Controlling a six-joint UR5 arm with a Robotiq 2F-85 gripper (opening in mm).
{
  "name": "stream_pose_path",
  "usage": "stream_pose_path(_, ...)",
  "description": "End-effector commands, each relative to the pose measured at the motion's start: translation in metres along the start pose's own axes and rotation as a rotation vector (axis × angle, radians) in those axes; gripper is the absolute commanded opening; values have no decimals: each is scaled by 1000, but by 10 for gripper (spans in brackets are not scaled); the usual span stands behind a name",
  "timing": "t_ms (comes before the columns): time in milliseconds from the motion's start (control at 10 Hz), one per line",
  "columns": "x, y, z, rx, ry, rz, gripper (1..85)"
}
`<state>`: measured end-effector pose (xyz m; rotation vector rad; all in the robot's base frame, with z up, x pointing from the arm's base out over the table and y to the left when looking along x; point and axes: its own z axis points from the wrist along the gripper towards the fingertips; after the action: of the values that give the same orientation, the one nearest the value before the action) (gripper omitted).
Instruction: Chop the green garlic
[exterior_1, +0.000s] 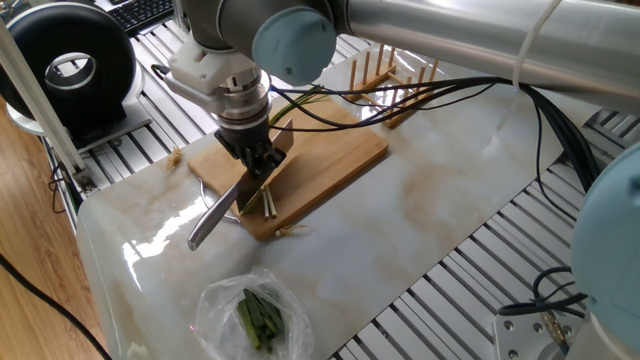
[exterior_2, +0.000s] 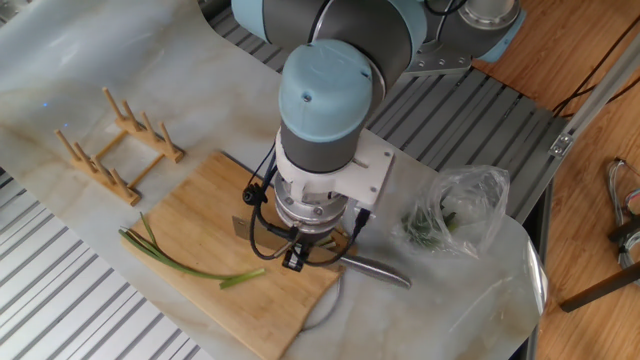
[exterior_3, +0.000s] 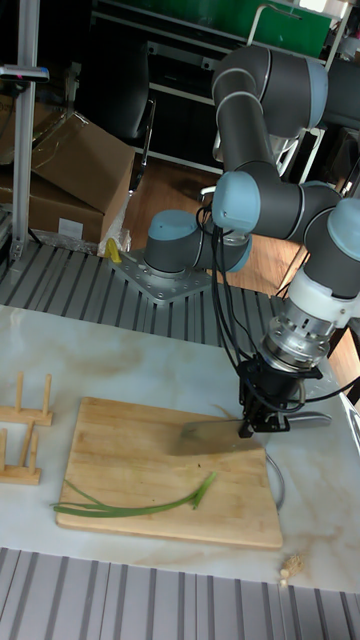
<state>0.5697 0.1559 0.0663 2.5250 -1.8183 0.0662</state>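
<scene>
The green garlic (exterior_2: 190, 268) is a thin stalk lying along the front of the wooden cutting board (exterior_2: 190, 215), its leafy tips toward the rack. The tall fixed view shows the green garlic (exterior_3: 140, 505) near the edge of the cutting board (exterior_3: 130, 445), apart from the blade. Two short pale cut sticks (exterior_1: 268, 201) lie at the board's end under the tool. My gripper (exterior_2: 305, 252) (exterior_1: 256, 162) (exterior_3: 262, 420) is shut on a knife. Its silver handle (exterior_2: 376, 269) sticks out past the board and its blade (exterior_3: 205, 435) hangs low over the wood.
A clear plastic bag with dark green leaves (exterior_1: 260, 315) lies on the marble beyond the board's end. A wooden peg rack (exterior_2: 115, 140) stands past the opposite end. A small pale scrap (exterior_3: 290, 568) lies off the board's corner. Cables trail from the wrist over the board.
</scene>
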Motion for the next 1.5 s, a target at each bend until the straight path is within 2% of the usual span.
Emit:
stream_pose_path(0, -6, 4, -5, -3, -25, -42, 13)
stream_pose_path(600, -4, 6, -2, -3, -31, -88, 13)
stream_pose_path(700, -3, 6, -4, -7, -23, -103, 13)
stream_pose_path(1400, 0, 19, -8, -49, -18, -185, 13)
